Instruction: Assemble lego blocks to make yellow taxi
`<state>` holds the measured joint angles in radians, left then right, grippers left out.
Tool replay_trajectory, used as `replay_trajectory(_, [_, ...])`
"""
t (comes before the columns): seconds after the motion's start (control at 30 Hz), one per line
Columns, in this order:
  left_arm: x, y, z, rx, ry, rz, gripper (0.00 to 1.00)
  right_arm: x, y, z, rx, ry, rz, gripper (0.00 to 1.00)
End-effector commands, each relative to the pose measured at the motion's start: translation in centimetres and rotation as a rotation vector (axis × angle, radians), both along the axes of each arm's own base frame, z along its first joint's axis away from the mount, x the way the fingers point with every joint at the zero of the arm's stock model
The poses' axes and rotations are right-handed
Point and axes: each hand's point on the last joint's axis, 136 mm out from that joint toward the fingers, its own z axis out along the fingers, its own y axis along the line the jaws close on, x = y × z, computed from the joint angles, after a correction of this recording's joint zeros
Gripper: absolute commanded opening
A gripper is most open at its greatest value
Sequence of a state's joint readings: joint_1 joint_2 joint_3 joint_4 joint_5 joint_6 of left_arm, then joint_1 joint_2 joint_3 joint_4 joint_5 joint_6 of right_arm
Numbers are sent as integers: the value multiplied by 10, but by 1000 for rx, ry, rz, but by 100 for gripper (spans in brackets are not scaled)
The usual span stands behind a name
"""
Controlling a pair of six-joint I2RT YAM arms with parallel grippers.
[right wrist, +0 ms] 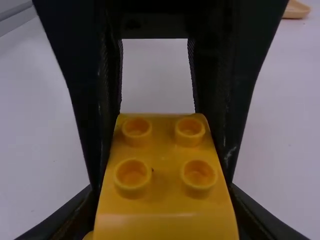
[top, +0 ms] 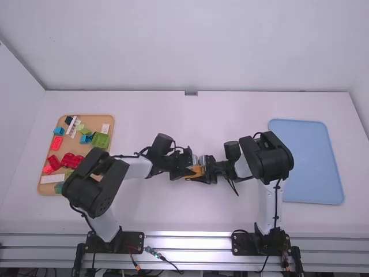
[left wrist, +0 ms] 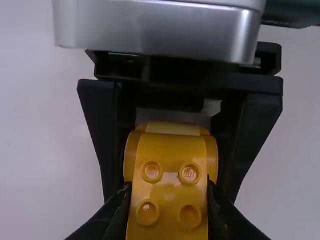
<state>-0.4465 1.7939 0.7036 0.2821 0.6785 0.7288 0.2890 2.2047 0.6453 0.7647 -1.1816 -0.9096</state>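
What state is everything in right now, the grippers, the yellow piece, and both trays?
Left gripper: shut on the yellow piece.
Right gripper: shut on the yellow piece.
Yellow piece: gripped by both grippers, studs exposed.
Tan tray: flat on the table, holding blocks.
Blocks: mixed colours, lying in the tan tray.
Blue tray: flat on the table.

Blocks (top: 56,143) on tray (top: 90,119) – tbl (top: 196,118) L; other tray (top: 308,161) – tbl R; taxi pc (top: 196,171) btwn
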Motion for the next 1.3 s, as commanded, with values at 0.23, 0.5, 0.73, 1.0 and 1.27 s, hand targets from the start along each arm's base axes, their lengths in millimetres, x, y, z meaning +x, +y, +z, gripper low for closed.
replay_trajectory(0.23, [-18, 5, -29, 77, 74, 18, 37, -4, 6, -6, -17, 17, 15, 38])
replay_trajectory(0.5, [-17, 3, -20, 68, 57, 17, 45, -4, 6, -6, -17, 17, 13, 39])
replay_trajectory(0.73, [-12, 9, -15, 64, 52, 37, 43, -4, 6, -6, -17, 17, 13, 39])
replay_trajectory(1.0, [-14, 17, 9, -62, 51, -14, 43, -4, 5, -7, -25, 18, 8, 39])
replay_trajectory(1.27, [-15, 37, 36, -169, 9, -23, 48, -3, 5, -8, -31, 20, 5, 39])
